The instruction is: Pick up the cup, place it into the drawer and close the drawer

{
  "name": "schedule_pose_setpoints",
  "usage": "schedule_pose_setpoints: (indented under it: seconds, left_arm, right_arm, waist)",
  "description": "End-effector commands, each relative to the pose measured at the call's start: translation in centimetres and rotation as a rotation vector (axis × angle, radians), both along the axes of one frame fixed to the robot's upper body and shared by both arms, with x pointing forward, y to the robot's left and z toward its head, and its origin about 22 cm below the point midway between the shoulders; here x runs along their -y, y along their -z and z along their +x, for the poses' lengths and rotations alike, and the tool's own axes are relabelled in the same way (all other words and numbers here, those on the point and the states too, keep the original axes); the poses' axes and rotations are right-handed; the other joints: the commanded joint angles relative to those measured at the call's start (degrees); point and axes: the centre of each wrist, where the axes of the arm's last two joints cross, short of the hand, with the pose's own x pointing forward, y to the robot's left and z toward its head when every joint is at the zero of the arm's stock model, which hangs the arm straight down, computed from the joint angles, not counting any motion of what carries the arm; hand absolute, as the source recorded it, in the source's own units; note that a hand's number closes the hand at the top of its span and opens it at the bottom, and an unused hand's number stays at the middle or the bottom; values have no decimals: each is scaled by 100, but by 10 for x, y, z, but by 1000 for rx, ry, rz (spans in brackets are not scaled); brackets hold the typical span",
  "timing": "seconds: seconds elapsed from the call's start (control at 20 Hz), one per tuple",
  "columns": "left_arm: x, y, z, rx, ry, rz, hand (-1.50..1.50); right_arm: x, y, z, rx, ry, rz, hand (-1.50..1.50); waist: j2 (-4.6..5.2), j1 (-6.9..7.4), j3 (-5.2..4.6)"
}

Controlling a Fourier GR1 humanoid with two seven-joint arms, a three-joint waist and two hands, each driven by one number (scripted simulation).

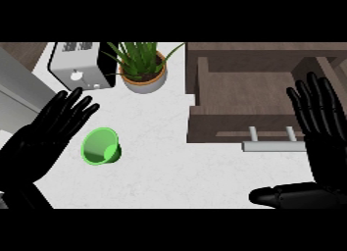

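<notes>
Head view: green cup (102, 145) lies just right of open left hand (42, 138).

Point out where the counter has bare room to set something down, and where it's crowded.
Bare counter lies between the green cup and the open drawer, reaching toward the near edge. The far left corner is crowded: toaster beside potted plant. The left hand and right hand flank the sides.

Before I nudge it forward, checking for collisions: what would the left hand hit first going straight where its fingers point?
Probably the toaster: the left hand points up-right towards it, passing left of the green cup. Height is unclear.
</notes>
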Motion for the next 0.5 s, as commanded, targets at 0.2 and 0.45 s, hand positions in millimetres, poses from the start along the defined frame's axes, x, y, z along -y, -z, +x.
schedule_pose_setpoints:
  seconds: [0.2,0.45]
  left_arm:
    - [-12,9,-1,-27,-44,31,-150]
    - [-12,27,-4,-76,-62,49,-150]
  right_arm:
    - [7,-2,18,7,9,9,-150]
    - [7,3,13,26,9,18,-150]
  waist:
    - [1,11,0]
    - [1,9,0]
